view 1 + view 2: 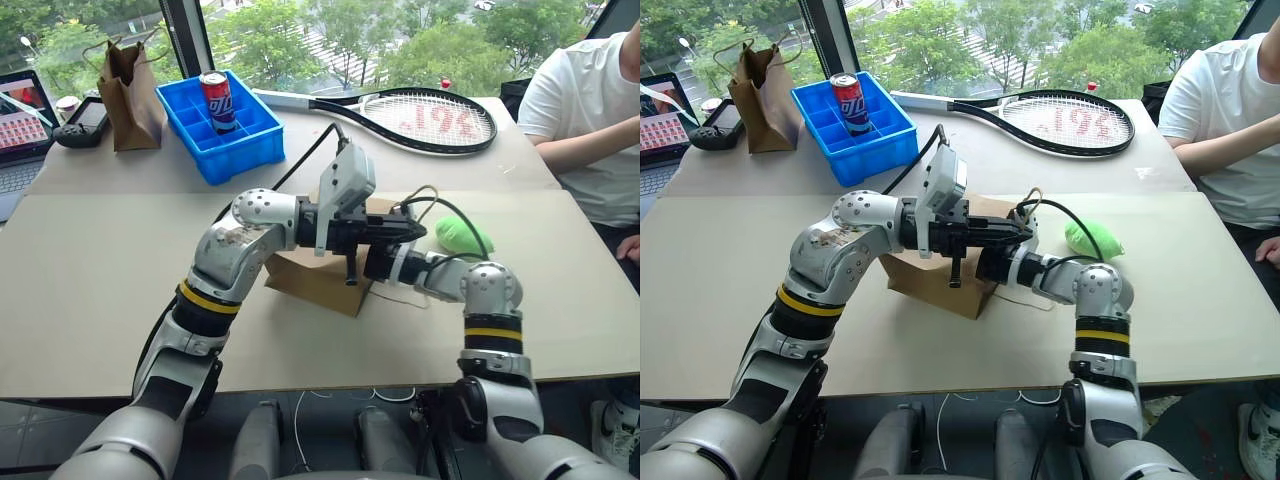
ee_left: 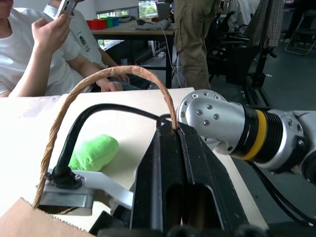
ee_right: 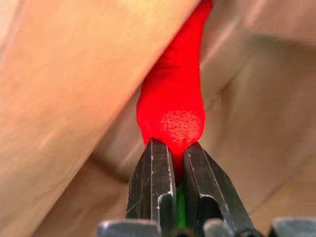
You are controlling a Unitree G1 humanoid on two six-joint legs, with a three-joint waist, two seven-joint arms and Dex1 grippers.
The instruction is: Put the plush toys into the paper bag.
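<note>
- Roughly halfway: red chili plush (image 3: 172, 106) pinched at its end by the right gripper (image 3: 174, 163), already poking into the kraft paper bag (image 1: 318, 278), not let go yet.
- Left gripper (image 2: 174, 143) clamped shut on the bag's twine handle (image 2: 106, 79), lifting the mouth open.
- Green plush blob (image 1: 462, 236) left to do, lying on the table (image 1: 90, 280) at about 2 o'clock from the bag.
- Textures: nubby soft fleece on both toys, stiff creased paper, rough twisted twine.
</note>
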